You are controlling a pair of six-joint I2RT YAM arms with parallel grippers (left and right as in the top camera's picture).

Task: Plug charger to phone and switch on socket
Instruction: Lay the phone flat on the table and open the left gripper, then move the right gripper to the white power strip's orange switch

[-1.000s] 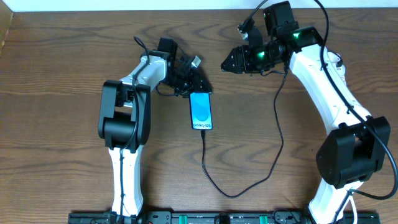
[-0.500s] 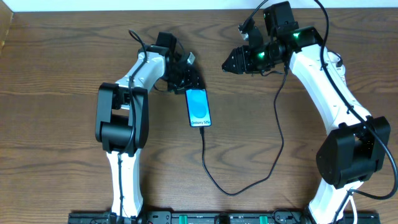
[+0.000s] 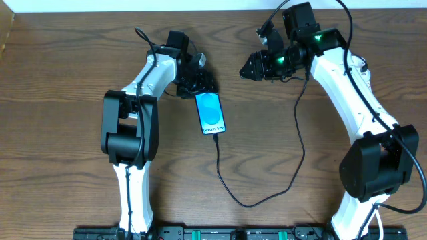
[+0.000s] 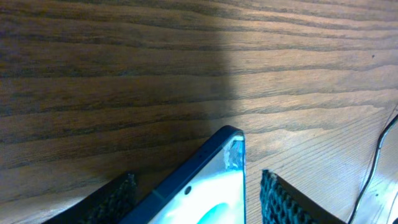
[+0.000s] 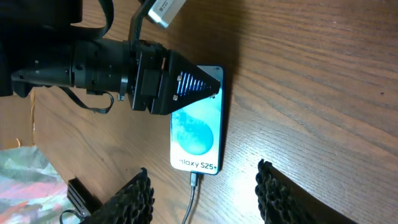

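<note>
Looks to be at the close of the plugging step. Shows the phone (image 3: 211, 113) flat on the table (image 3: 67, 133), screen up and lit, with the small plug (image 5: 195, 180) of the cable (image 3: 230, 190) seated in its lower end. Finds the left gripper (image 3: 200, 85) at the phone's top end, released: straddles the top corner with its fingers (image 4: 283, 200), leaves a gap on one side, clamps nothing. Finds the right gripper (image 3: 248, 67) off to the side of that end, apart from the phone, spread wide and empty. Leaves the switch as the likely remaining step. Shows no power strip clearly in any view. Calls first for backing the left gripper off without dragging the phone, then for tracing the cable to the strip and pressing its switch with one fingertip.
</note>
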